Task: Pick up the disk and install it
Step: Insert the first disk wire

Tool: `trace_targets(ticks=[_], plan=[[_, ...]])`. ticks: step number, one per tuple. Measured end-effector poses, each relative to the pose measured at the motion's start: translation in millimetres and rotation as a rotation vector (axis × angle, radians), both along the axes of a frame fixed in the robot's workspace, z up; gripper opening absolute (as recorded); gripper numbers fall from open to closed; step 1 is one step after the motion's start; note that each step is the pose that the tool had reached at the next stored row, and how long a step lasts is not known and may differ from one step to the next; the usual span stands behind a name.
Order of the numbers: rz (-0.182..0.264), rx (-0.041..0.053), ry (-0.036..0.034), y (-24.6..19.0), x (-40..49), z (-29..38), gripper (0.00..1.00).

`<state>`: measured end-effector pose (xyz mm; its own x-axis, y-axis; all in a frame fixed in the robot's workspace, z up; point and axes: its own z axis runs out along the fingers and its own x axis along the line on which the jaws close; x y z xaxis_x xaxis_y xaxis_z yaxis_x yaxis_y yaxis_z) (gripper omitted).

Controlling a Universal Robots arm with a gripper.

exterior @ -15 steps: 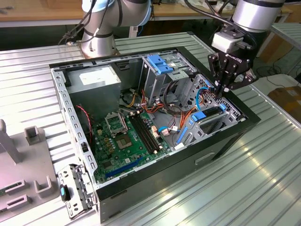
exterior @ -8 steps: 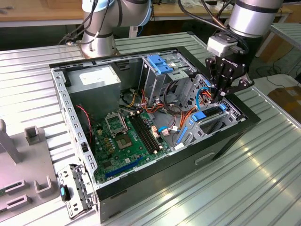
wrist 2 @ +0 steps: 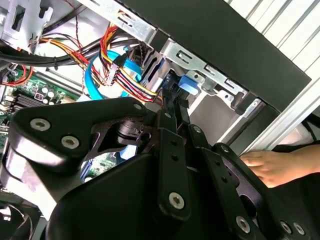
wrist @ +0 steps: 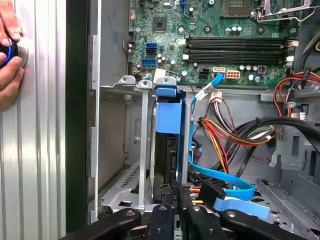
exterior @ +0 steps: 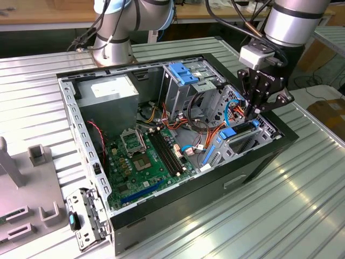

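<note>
Between fingertips of gripper (wrist: 173, 196): disk (wrist: 165, 150), on edge in drive bay (wrist: 144, 150) slot of computer case (exterior: 178, 199). Fingers narrowed, pinching near disk edge. Blue rail tab (wrist: 167, 117) at disk end far from gripper, toward motherboard (wrist: 220, 45). Person's hand (wrist: 7, 60) well aside, outside case.

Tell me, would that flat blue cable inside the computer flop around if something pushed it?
Probably floppy: the flat blue cable bends and folds loosely beside the gripper. Likely light, being a thin ribbon. It might snag, since bundled wires lie right next to it.
</note>
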<state>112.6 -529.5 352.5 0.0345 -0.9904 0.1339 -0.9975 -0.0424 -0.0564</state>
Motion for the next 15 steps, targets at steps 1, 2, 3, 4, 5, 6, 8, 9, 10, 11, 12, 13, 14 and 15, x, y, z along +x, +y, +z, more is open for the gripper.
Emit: trace_targets(ticks=[1, 2, 3, 4, 5, 6, 8, 9, 10, 11, 12, 13, 14, 15], plan=[[-0.002, 0.0002, 0.0001, 0.0, -1.3, -0.5, 0.16], [-0.003, 0.0002, 0.0000, -0.1, -2.3, -0.8, 0.16], [-0.004, -0.0001, 0.0000, -0.2, -2.8, -0.8, 0.16], [-0.005, 0.0011, -0.0001, -0.6, -2.8, -1.0, 0.16], [-0.005, 0.0050, -0.0001, -1.2, -2.9, -1.2, 0.16], [-0.007, 0.0081, 0.0000, -2.4, -3.0, -1.7, 0.16], [-0.010, 0.0236, -0.0001, -4.4, -2.9, -3.7, 0.16], [-0.010, 0.0247, 0.0000, -5.3, -3.0, -3.8, 0.16], [-0.010, 0.0252, 0.0000, -6.2, -3.0, -3.8, 0.16], [-0.010, 0.0266, 0.0000, -7.8, -3.0, -3.9, 0.16], [-0.010, 0.0279, 0.0000, -8.9, -3.0, -4.0, 0.16], [-0.010, 0.0298, 0.0000, -10.1, -3.2, -4.3, 0.16], [-0.010, 0.0311, 0.0001, -10.6, -3.7, -4.4, 0.16], [-0.010, 0.0320, 0.0001, -10.7, -4.2, -4.6, 0.16]])
